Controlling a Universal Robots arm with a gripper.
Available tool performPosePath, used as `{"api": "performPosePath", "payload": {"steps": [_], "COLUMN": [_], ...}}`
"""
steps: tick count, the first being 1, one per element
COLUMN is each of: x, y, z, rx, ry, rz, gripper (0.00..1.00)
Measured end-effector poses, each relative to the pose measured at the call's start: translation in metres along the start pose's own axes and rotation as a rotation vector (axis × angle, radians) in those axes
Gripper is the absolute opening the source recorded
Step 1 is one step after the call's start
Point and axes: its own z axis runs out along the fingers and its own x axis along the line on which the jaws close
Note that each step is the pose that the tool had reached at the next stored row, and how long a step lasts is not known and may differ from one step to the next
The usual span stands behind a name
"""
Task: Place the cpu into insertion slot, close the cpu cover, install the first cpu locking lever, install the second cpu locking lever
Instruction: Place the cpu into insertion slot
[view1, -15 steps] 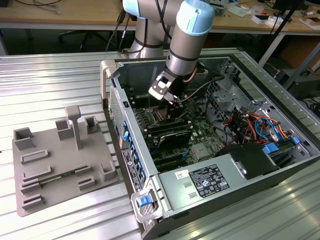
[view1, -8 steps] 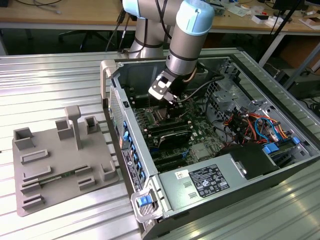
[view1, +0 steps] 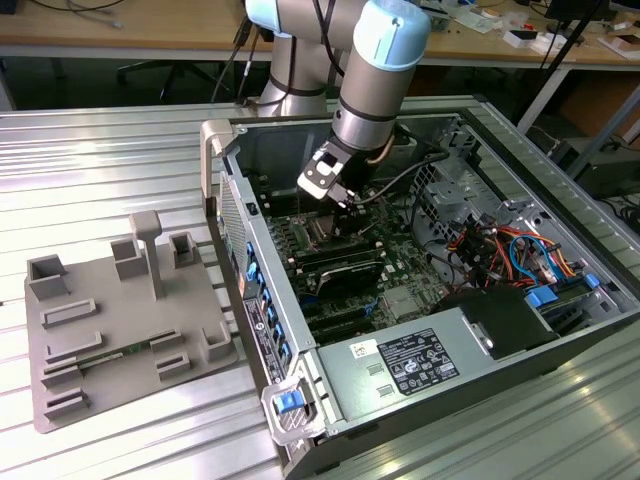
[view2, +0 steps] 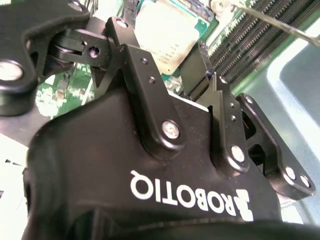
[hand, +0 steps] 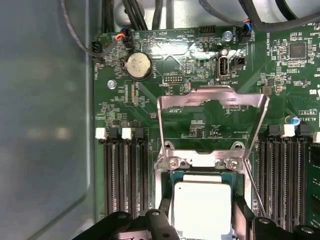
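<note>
The gripper (hand: 202, 222) has its jaws closed against two opposite sides of the cpu (hand: 202, 202), directly over the insertion slot (hand: 167, 162). The chip hides the slot, so seating is unclear. The cpu cover (hand: 210, 97) stands swung open. The arm (view1: 375, 90) reaches steeply down into the computer case (view1: 240, 230).

One cpu (hand: 202, 207), one cpu cover (hand: 212, 97) and one coin battery (hand: 138, 65) are showing on the board (hand: 165, 50); two screws (hand: 172, 162) are sitting at the cover's hinge (hand: 202, 160); one grey fixture (view1: 110, 330) is lying on the tabletop (view1: 100, 160).
</note>
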Motion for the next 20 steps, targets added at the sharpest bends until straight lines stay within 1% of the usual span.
{"api": "performPosePath", "payload": {"steps": [2, 6, 8, 12, 20], "x": [0.0, -0.0001, -0.0002, -0.0015, -0.0017], "y": [0.0001, -0.0002, -0.0014, -0.0014, -0.0017], "z": [0.0, -0.0001, 0.0003, 0.0005, 0.0018], "rx": [0.0, 0.0001, 0.0, 0.0, 0.0], "ry": [0.003, 0.0037, 0.01, 0.0102, 0.0104], "rz": [0.0, 0.0, -0.002, -0.008, -0.009], "gripper": [0.56, 0.56, 0.56, 0.56, 0.56]}}
